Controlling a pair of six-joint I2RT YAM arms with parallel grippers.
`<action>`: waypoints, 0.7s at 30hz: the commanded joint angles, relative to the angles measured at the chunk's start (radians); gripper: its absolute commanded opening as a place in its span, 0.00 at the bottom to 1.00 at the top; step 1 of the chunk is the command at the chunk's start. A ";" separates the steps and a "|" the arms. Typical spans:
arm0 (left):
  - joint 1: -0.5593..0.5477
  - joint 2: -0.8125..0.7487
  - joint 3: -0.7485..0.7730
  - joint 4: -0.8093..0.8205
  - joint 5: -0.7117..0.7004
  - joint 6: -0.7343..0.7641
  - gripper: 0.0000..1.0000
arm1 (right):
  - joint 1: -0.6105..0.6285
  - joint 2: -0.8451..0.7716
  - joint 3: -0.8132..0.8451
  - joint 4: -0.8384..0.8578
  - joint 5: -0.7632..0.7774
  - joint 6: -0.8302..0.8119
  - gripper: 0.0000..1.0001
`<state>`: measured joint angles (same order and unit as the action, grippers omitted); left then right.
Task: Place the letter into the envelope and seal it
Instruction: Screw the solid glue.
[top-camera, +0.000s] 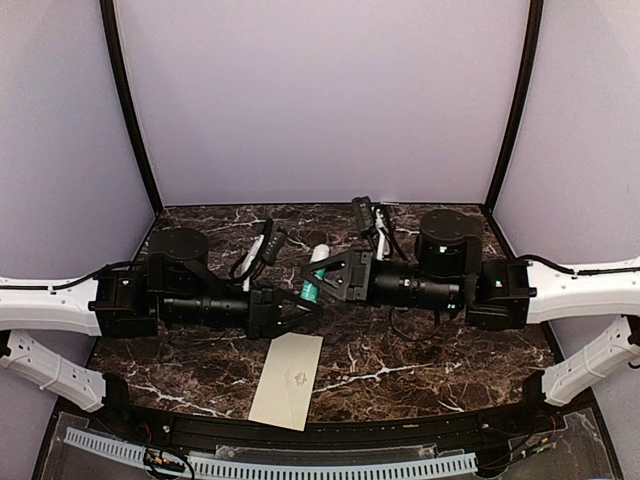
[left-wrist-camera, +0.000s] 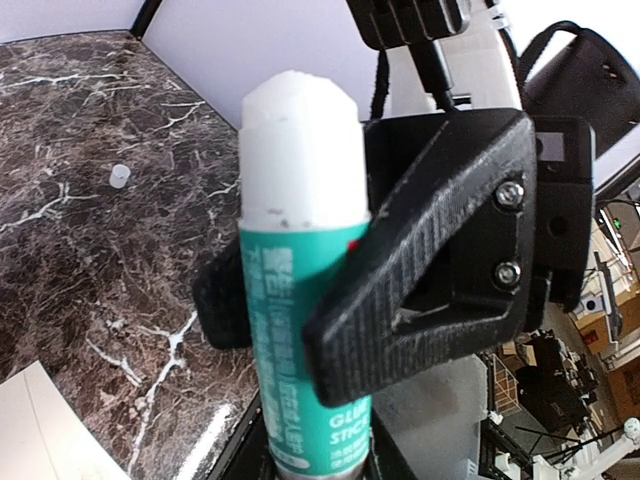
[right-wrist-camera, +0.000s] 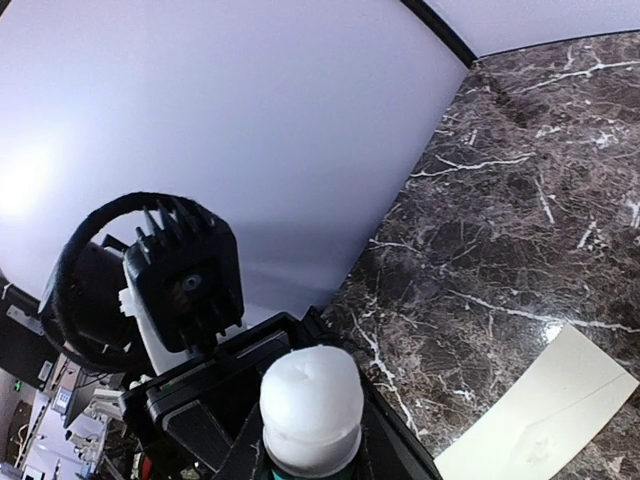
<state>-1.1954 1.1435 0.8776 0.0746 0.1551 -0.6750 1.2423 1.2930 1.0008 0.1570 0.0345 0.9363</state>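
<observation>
A glue stick (top-camera: 312, 278) with a teal label and a white top is held in the air between both arms, above the table's middle. My left gripper (top-camera: 297, 306) is shut on its lower end (left-wrist-camera: 310, 440). My right gripper (top-camera: 328, 274) is shut on its middle; its black fingers (left-wrist-camera: 430, 260) clamp the tube in the left wrist view. The white top (right-wrist-camera: 310, 395) shows at the bottom of the right wrist view. The cream envelope (top-camera: 288, 380) lies flat near the front edge, emblem face up; it also shows in the wrist views (left-wrist-camera: 30, 430) (right-wrist-camera: 540, 425). No letter is in view.
A small white cap-like piece (left-wrist-camera: 120, 177) stands on the marble table (top-camera: 420, 360). Pale walls close the back and sides. A cable rail (top-camera: 300, 462) runs along the near edge.
</observation>
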 joint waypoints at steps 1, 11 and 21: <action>-0.003 -0.055 -0.035 0.115 0.169 -0.003 0.00 | -0.022 -0.070 -0.027 0.244 -0.170 -0.072 0.00; -0.003 -0.041 -0.011 0.280 0.456 -0.036 0.00 | -0.028 -0.111 -0.106 0.499 -0.496 -0.140 0.00; -0.004 -0.036 -0.010 0.276 0.470 -0.026 0.00 | -0.029 -0.092 -0.085 0.497 -0.607 -0.170 0.07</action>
<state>-1.2011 1.1217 0.8616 0.3637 0.6197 -0.7223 1.2179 1.2213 0.8948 0.5602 -0.5102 0.7746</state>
